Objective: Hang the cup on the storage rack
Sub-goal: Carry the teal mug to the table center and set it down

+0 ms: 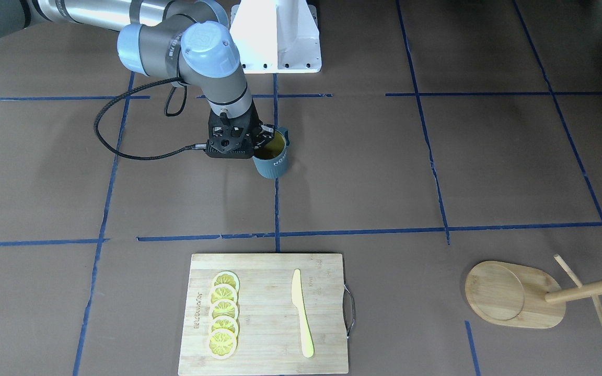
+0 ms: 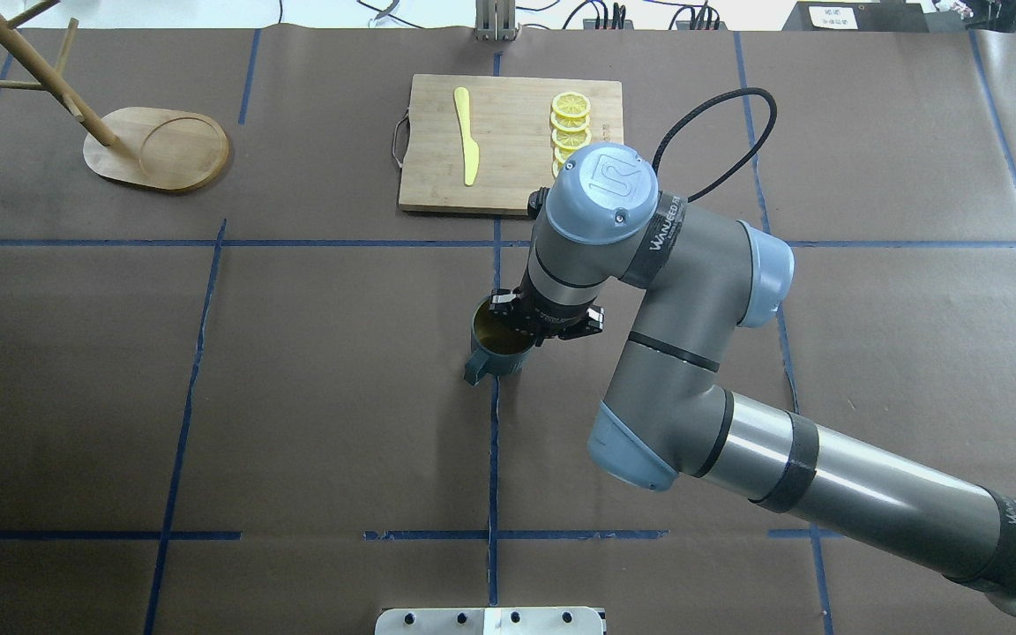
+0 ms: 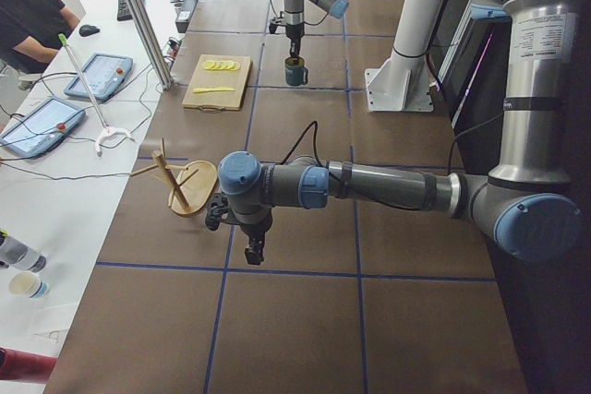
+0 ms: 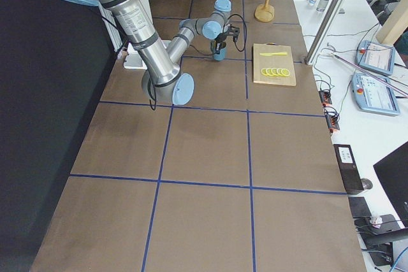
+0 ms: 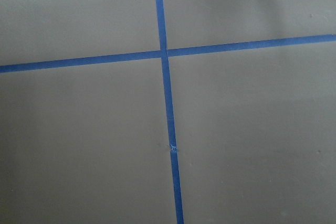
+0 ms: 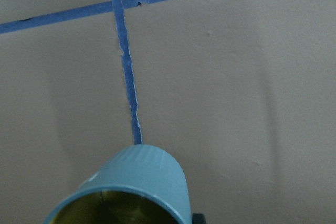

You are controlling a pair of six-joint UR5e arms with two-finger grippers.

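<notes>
The cup [image 6: 142, 174] was cut off across its mouth at the wrist view's edge. Far from that cup, the storage rack [image 1: 515, 295] ran past the edge, and the left gripper [image 3: 251, 254] was empty but too small to judge as open or closed.

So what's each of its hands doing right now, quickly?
Left gripper: empty; whether open or closed cannot be told.
Right gripper: closed on the rim of the cup.

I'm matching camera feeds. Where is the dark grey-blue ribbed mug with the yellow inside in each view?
Front-facing: dark grey-blue ribbed mug, upper centre-left.
Overhead: mug at centre.
Exterior left: mug far, top centre.
Exterior right: mug far, top centre.
Left wrist: not in it.
Right wrist: mug at bottom edge.
Landmark: rectangular bamboo cutting board with lemon slices, in all four exterior views.
</notes>
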